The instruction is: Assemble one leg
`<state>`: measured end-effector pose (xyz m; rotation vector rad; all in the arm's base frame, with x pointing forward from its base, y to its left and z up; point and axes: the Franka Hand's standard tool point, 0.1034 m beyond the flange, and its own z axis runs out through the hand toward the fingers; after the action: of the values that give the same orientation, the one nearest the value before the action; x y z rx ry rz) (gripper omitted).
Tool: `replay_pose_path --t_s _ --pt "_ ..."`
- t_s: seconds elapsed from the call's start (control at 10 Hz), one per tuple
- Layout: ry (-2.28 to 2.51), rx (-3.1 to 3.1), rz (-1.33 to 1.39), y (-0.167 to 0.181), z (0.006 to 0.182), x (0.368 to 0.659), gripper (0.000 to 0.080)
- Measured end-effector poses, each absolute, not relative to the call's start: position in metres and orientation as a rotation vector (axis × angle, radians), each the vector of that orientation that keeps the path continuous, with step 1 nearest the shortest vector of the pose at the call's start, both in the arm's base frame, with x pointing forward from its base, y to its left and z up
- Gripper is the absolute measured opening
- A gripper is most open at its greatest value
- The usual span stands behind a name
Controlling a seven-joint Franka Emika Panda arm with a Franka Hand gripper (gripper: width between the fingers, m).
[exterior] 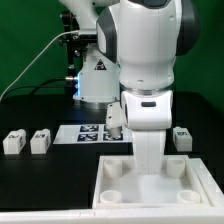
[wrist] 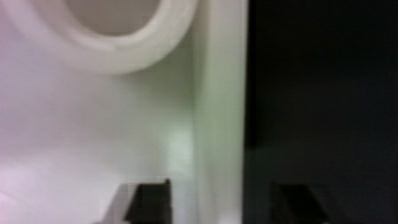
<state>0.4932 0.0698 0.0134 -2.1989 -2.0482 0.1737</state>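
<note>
Two legs [exterior: 15, 142] [exterior: 40, 141] stand on the black table at the exterior view's left, and one leg [exterior: 182, 138] stands at its right. The wrist camera [exterior: 114, 119] shows by the marker board, on the arm. My gripper [exterior: 149, 163] is down at the far wall of the white tray [exterior: 150, 208]. In the wrist view my gripper [wrist: 219, 196] is open, with a dark finger [wrist: 148, 203] on each side of the tray's wall [wrist: 217, 100] and a small gap on both sides. It holds nothing. A round corner socket [wrist: 116, 25] lies beyond.
The marker board [exterior: 88, 133] lies behind the tray. The robot's base [exterior: 95, 80] stands at the back with a cable at the exterior view's left. Black table [wrist: 329, 100] shows outside the tray wall.
</note>
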Motion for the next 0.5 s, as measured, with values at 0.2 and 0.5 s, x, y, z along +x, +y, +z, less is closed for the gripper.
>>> replay_pose_path --t_s 0.2,0.5 --pt "-2.048 -2.199 0.174 0.0698 0.0134 0.4931 0.0446" --pt "-2.048 -2.199 0.174 0.0697 0.0133 0.4930 0.0648"
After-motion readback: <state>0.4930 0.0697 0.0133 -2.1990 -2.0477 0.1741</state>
